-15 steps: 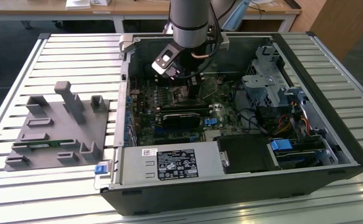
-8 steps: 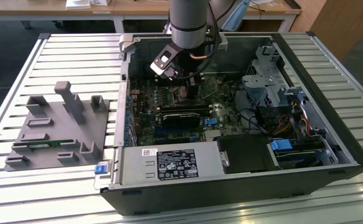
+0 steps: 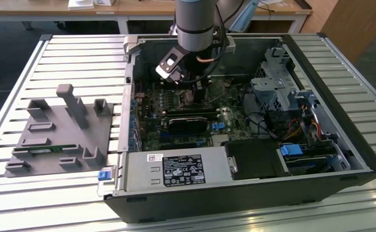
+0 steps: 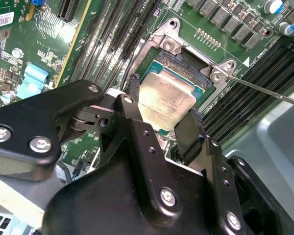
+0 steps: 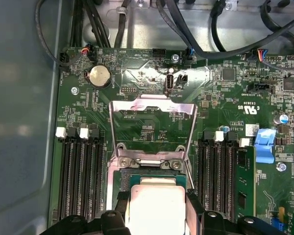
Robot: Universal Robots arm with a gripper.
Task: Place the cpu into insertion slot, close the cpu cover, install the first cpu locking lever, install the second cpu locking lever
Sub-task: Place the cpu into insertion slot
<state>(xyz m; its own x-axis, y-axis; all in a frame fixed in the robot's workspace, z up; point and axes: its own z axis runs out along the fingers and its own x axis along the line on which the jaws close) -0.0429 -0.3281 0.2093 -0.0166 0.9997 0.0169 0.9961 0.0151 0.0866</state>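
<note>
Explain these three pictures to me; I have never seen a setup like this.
A robot arm reaches down into an open computer case lying on a slatted table; the exterior view shows this from outside. A grey holder tray sits on the exterior view's left. Both wrist views come from cameras riding on the arm, looking at the green motherboard. The gripper is shut on the cpu, a small silver chip, held at the insertion slot. In the first wrist view the cpu cover stands open.
</note>
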